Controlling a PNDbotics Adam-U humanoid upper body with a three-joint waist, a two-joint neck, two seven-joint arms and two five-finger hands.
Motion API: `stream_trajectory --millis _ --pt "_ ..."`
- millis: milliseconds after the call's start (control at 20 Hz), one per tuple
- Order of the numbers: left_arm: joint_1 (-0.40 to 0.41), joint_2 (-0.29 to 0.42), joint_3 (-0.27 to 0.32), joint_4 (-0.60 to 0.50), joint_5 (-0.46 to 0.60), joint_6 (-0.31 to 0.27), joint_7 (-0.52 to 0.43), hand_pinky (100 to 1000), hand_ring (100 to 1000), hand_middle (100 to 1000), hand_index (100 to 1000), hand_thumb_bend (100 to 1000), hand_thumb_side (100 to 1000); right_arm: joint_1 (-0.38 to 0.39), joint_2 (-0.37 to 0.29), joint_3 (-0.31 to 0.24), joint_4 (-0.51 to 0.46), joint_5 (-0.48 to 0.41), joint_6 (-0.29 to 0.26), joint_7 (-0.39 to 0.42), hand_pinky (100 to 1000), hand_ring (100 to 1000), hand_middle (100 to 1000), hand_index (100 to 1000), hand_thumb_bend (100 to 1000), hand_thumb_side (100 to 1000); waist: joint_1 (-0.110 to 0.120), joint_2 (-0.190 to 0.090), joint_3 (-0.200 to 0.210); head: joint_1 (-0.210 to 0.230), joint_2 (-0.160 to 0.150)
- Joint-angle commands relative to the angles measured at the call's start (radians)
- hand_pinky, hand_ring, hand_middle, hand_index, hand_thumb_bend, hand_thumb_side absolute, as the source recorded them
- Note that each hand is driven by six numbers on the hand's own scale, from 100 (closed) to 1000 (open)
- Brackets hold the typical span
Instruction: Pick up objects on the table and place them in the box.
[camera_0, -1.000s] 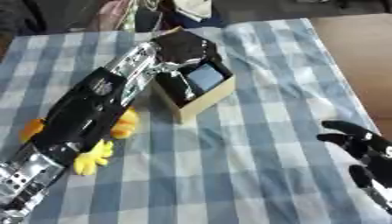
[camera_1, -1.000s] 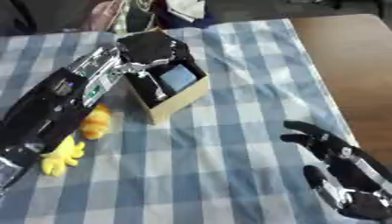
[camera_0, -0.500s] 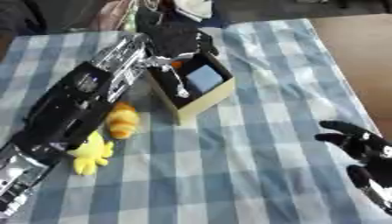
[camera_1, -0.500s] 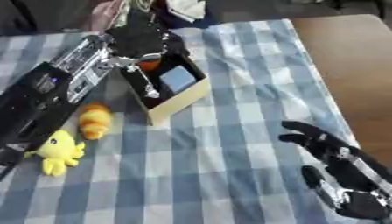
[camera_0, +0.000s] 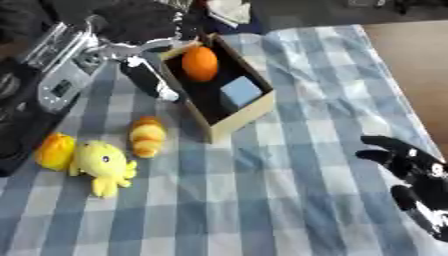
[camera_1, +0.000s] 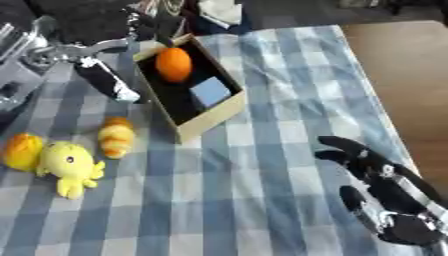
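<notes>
A tan cardboard box (camera_0: 251, 111) with a dark inside stands on the checked cloth; an orange ball (camera_0: 199, 63) and a pale blue cube (camera_0: 240, 93) lie in it. My left hand (camera_0: 140, 25) hovers at the box's far left corner, fingers relaxed and holding nothing, one finger (camera_0: 150, 82) pointing down beside the box wall. Left of the box lie a striped orange-yellow toy (camera_0: 147, 136), a yellow plush octopus (camera_0: 102, 163) and an orange-yellow thing (camera_0: 54, 150). My right hand (camera_1: 381, 186) hovers open at the lower right.
The blue and white checked cloth (camera_0: 262, 200) covers the table; bare brown tabletop (camera_0: 411, 65) shows at the right. Dark clutter and a white thing (camera_0: 229, 10) sit beyond the far edge.
My left hand has drawn back from over the box toward the far left, uncovering the orange ball now lying inside. The camera view is almost unchanged. The right hand is unchanged.
</notes>
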Motion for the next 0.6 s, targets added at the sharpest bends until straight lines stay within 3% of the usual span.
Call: stream_trajectory --millis 50,300,600 --pt "0.059 0.111 0.045 -0.09 0.041 0.03 -0.039 779 740 738 855 597 390 -0.006 -0.015 -0.01 -0.01 0.006 -0.001 -0.004 1000 913 968 1000 100 440 0.007 -0.033 0.01 -0.01 -0.007" --pt "0.238 0.204 0.104 -0.158 0.047 0.084 -0.065 777 735 732 845 622 381 -0.003 -0.017 -0.017 -0.008 0.012 0.0 -0.01 1000 914 968 1000 100 440 0.007 -0.035 0.038 -0.015 -0.004" --pt "0.405 0.241 0.153 -0.137 0.006 0.133 -0.065 774 733 727 839 632 359 -0.002 -0.017 -0.022 -0.007 0.016 0.0 -0.015 1000 914 968 1000 100 441 0.003 -0.034 0.056 -0.013 -0.002"
